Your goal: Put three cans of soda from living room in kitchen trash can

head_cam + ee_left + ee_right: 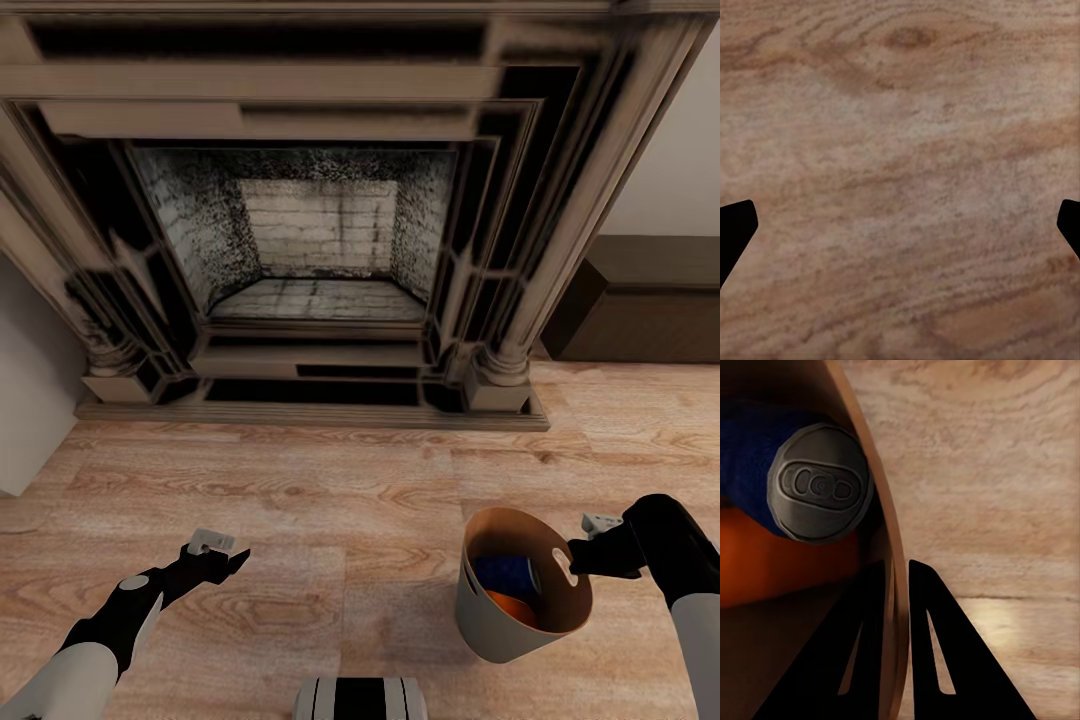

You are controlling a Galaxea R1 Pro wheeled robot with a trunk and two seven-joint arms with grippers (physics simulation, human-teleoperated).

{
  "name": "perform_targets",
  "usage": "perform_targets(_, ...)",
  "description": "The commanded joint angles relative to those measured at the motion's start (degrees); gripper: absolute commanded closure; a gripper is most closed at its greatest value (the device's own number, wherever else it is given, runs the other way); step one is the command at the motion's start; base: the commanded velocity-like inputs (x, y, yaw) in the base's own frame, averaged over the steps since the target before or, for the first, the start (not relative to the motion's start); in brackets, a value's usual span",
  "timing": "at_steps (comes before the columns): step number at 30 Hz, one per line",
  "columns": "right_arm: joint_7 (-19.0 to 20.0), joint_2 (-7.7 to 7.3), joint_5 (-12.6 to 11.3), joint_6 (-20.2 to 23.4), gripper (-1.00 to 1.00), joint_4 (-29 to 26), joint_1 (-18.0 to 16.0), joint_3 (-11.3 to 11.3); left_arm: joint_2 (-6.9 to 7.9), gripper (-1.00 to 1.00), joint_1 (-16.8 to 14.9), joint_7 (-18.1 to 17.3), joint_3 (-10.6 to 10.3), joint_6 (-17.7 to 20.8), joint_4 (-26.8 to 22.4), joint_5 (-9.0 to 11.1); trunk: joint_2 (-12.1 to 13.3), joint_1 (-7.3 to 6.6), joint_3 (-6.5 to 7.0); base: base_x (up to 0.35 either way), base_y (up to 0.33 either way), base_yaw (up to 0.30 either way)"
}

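The tash can (pixel 497 625), light grey outside and tan inside, hangs tilted at the lower right over the wood floor. My right gripper (pixel 572 560) is shut on its rim, one finger inside the wall and one outside. Inside lie the dark blue can of soda (pixel 507 575) and an orange can (pixel 515 607) under it. In the right wrist view the blue can's silvery top (pixel 817 484) faces the camera, orange (pixel 772 562) shows beneath it, and the bin wall (pixel 889 532) runs between the fingers of my right gripper (pixel 898 577). My left gripper (pixel 235 560) (pixel 900 225) is open over bare floor.
The dark, brick-backed fireplace (pixel 320 240) of the living room stands straight ahead, its plinth on the floor. A dark low cabinet (pixel 640 310) sits to its right and a white block (pixel 30 400) to its left. Wood floor (pixel 350 500) lies between me and the hearth.
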Motion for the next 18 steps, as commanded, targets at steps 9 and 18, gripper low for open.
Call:
perform_targets(9,-0.2,1.67,1.8,-1.7,1.00,0.0,0.0,-0.2,0.00,-1.00,0.0,0.0,0.0,0.0,0.0,0.0,0.0,0.03,-0.02,0.000,0.000,0.000)
perform_targets(18,-0.2,1.70,1.8,-1.7,-1.00,0.0,0.0,-0.2,0.00,-1.00,0.0,0.0,0.0,0.0,0.0,0.0,0.0,0.03,-0.02,0.000,0.000,0.000)
